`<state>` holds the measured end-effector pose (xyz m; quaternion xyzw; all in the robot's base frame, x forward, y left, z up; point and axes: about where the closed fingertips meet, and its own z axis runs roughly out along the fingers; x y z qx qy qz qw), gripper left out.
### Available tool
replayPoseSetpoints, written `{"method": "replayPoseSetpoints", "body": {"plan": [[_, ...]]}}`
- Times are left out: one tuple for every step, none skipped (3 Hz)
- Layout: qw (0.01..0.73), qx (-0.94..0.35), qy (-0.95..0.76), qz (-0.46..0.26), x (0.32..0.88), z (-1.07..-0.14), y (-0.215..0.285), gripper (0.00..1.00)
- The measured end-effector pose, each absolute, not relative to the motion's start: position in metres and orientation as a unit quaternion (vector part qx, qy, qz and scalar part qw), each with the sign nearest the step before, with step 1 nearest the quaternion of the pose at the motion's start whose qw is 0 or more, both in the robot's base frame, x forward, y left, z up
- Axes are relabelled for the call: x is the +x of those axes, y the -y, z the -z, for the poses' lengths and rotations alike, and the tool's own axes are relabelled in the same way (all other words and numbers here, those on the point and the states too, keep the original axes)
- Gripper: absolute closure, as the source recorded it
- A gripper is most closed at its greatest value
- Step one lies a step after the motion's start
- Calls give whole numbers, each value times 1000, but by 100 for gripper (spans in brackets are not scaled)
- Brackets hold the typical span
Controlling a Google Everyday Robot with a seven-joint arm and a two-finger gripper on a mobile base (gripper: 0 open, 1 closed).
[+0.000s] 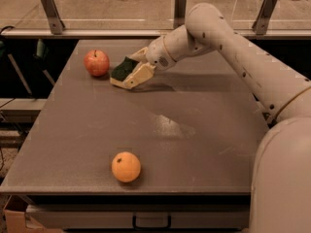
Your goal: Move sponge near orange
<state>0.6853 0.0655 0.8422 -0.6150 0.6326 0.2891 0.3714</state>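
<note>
Cream hand (129, 75) is opening around the dark green wavy sponge (122, 68), just beside the red apple (96, 62) at the back of the grey worktop (204, 115). The round orange fruit (126, 166) sits well apart, up front.

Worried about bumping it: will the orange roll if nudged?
Probably: the orange is round, unbraced on the flat table. It looks firm, so unlikely to dent. The gripper, by the apple, is opening around the sponge.

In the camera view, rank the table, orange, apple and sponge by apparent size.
Table; then orange and apple, about alike, orange nearer; sponge last but unsure, partly hidden in the gripper opening around it beside the apple.
</note>
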Motion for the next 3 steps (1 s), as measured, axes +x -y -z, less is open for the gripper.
{"method": "replayPoseSetpoints", "body": {"plan": [[371, -616, -633, -289, 687, -839, -77, 51], [373, -615, -632, -288, 692, -839, -85, 28], [376, -616, -630, -287, 694, -842, -91, 6]]}}
